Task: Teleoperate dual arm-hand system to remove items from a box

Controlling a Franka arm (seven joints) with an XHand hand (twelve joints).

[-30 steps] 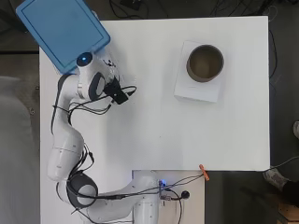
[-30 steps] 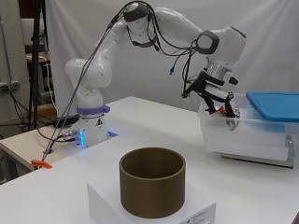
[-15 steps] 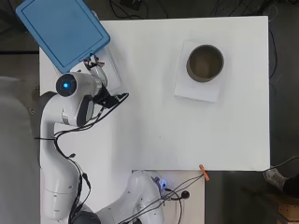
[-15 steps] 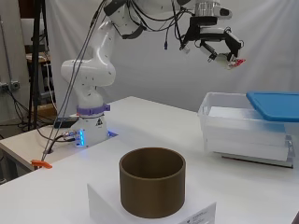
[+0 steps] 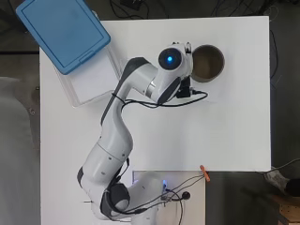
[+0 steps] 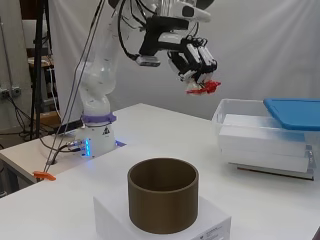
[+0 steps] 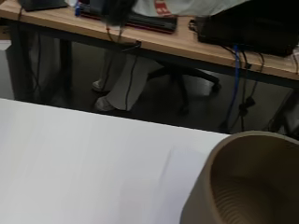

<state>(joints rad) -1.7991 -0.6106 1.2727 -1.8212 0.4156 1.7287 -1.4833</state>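
Hand (image 6: 196, 61): raised high above desk (image 5: 234, 140), fingers curled round small red item (image 6: 202, 88).
Brown cylinder (image 6: 163, 201): upright on white block (image 6: 210, 225).
Clear box (image 6: 265, 135): blue lid (image 5: 63, 35) askew on top.

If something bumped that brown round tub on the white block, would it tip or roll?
The brown tub looks wide and squat, so it probably would not tip easily. Its walls look thin, like cardboard, so likely light; it might slide on the white block. On its side, it could roll.
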